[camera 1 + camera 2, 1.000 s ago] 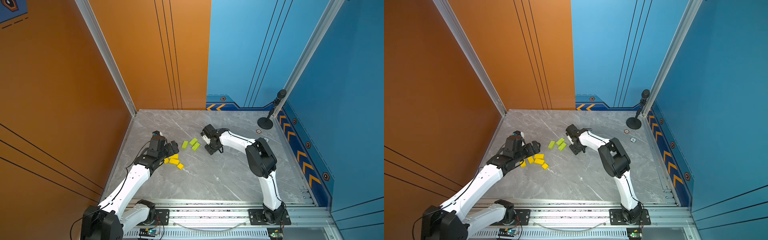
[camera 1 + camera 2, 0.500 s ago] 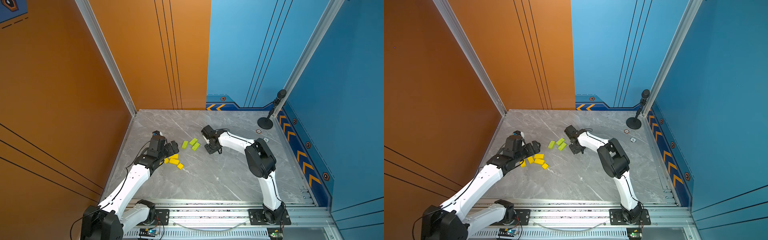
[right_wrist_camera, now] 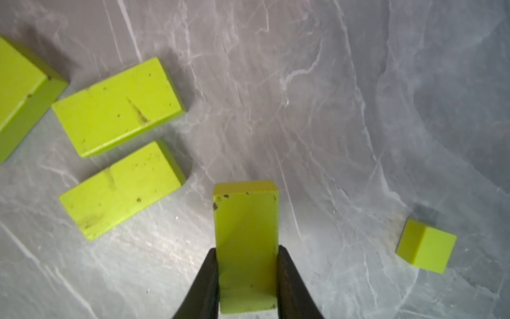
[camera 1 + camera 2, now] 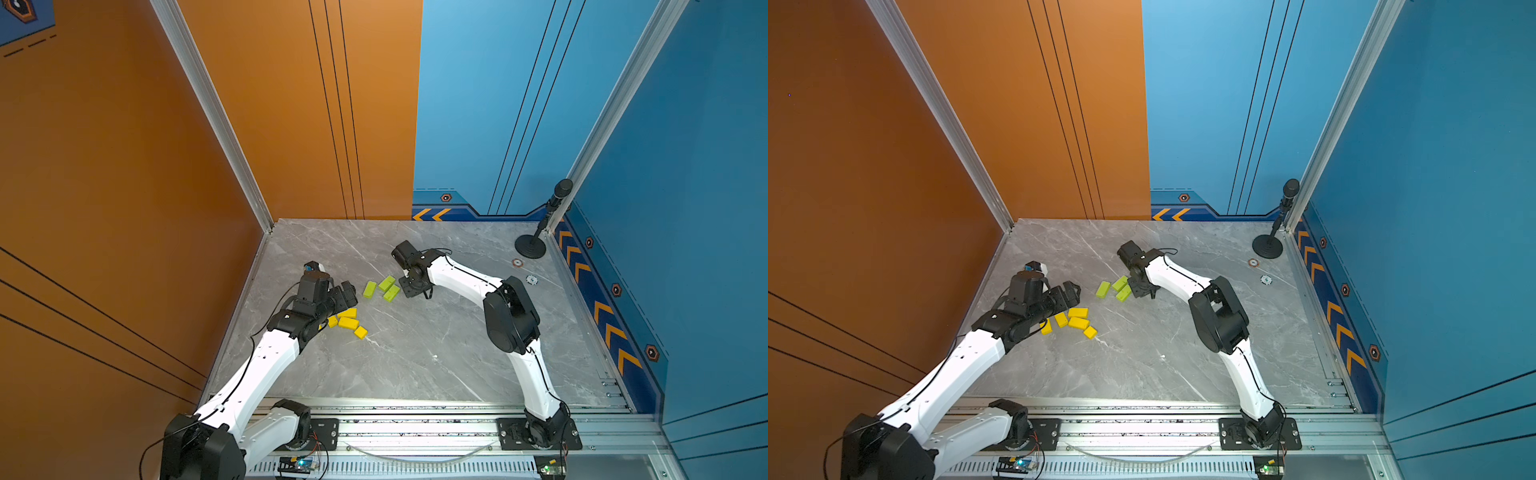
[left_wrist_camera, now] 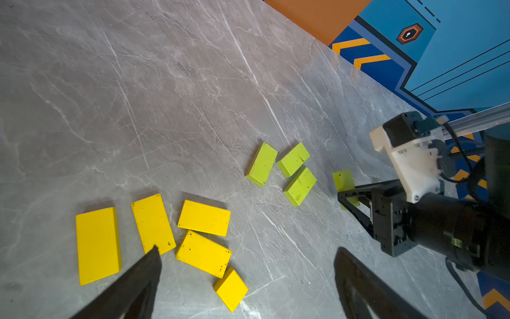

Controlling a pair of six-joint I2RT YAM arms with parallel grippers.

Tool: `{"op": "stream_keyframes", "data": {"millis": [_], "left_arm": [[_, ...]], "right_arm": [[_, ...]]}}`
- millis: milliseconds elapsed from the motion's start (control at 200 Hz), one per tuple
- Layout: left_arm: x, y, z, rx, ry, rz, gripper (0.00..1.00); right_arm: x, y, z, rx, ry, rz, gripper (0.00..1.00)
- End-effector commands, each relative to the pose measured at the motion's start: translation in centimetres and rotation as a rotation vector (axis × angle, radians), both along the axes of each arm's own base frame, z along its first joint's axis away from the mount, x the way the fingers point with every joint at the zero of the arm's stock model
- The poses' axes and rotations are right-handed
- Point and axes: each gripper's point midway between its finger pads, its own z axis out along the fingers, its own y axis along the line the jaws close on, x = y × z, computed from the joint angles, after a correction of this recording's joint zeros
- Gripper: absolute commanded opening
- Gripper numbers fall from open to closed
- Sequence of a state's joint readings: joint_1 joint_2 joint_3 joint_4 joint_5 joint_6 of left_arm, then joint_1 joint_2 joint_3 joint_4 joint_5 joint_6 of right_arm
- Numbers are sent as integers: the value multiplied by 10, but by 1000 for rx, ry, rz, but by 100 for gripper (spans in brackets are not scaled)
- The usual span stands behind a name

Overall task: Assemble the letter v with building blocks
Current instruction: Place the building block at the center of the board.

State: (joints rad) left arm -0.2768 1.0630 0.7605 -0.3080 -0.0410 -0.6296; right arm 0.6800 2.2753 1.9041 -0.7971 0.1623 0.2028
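My right claw (image 3: 247, 249) is clamping one lime-green rectangular solid brick (image 3: 245, 218) across its narrow sides, over the middle of the grey marble-patterned desk (image 4: 415, 353), somewhat toward the far edge. I cannot tell whether the brick is clearing the surface. My left claw (image 5: 247, 250) is hanging with jaws spread wide, holding nothing, above five yellow solid blocks (image 5: 204, 217) that are lying loosely clustered near the left edge. Three more lime-green bricks (image 5: 293, 159) are lying flat near my held one, and a small lime-green cube (image 3: 426, 245) is sitting apart. No V is showing, so in my judgement assembly is barely starting, with both strokes left to lay. The near half and right side are offering open room. A black microphone stand (image 4: 530, 249) is occupying the far right corner, well apart.
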Motion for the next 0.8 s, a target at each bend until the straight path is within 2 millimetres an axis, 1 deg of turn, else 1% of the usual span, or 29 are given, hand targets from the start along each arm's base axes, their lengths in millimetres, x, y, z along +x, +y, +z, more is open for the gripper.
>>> {"op": "stream_keyframes", "data": {"millis": [0,80,170,295,406,566,626,711,796], "left_arm": [[-1,0,13,-3,-20,-1,98],[-2,1,13,2,-22,-1,98],[-2,2,11,8,-17,2,98],[-2,2,10,9,-12,2,98],[-1,2,9,10,-10,4,98],[1,1,8,7,-6,4,98],[1,1,9,9,-6,3,98],[0,1,8,12,-1,1,98],[0,1,8,14,0,2,98]], "right_arm": [[4,-17,-13,-69,43,-25,25],[11,-21,-16,-73,49,-35,25],[14,-23,-18,-85,50,-27,25],[15,-24,-22,-98,57,-30,27],[16,-22,-25,-93,61,-32,29],[18,-21,-28,-99,67,-31,34],[17,-21,-29,-101,70,-30,37],[17,-20,-29,-97,74,-32,42],[18,-20,-28,-99,71,-33,43]]}}
